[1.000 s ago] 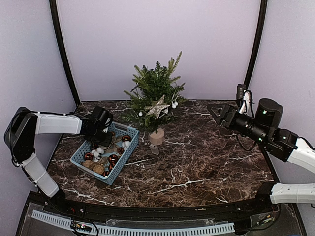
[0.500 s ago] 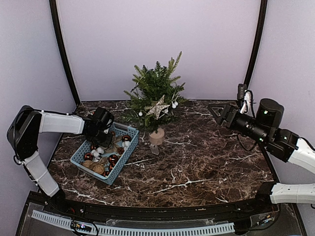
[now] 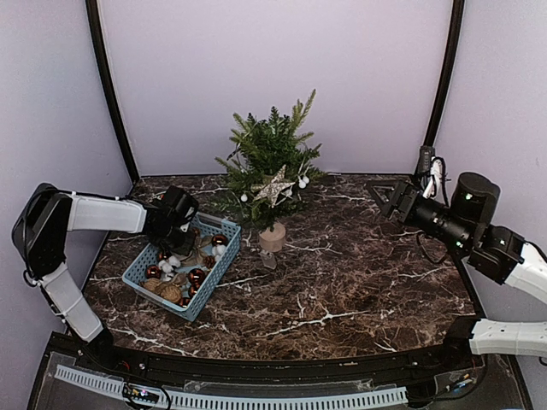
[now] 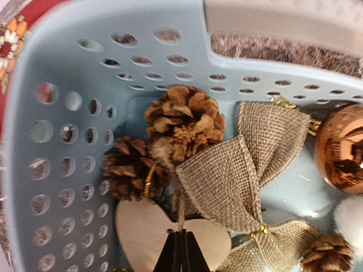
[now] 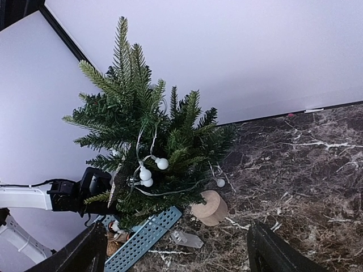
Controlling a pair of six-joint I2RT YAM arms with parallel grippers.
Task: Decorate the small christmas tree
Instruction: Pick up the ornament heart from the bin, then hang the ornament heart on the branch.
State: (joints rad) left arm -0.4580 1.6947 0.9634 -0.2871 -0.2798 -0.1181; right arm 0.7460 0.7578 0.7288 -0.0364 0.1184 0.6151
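Note:
The small christmas tree [image 3: 269, 166] stands at the back centre on a pale wooden base [image 3: 273, 237]. It carries a glittery star [image 3: 273, 185] and a string of white balls [image 5: 152, 170]. In the right wrist view the tree [image 5: 147, 124] and its base [image 5: 211, 207] are ahead. My left gripper [image 3: 177, 239] reaches into the blue basket [image 3: 217, 273]. In the left wrist view this gripper [image 4: 181, 252] is shut on a thin twine string at the notch of a wooden heart [image 4: 142, 229]. My right gripper [image 3: 383, 201] hovers open above the table's right side, empty.
The basket [image 4: 68, 141] holds pine cones [image 4: 184, 119], a burlap bow [image 4: 238, 181], a copper bauble [image 4: 340, 147] and a white ball [image 4: 351, 218]. A clear plastic piece [image 3: 268, 260] lies in front of the tree's base. Black posts and purple walls enclose the marble table [image 3: 359, 282].
My left gripper's jaws have closed inside the basket, over the twine at the heart. The right arm has drifted slightly to the right, still open.

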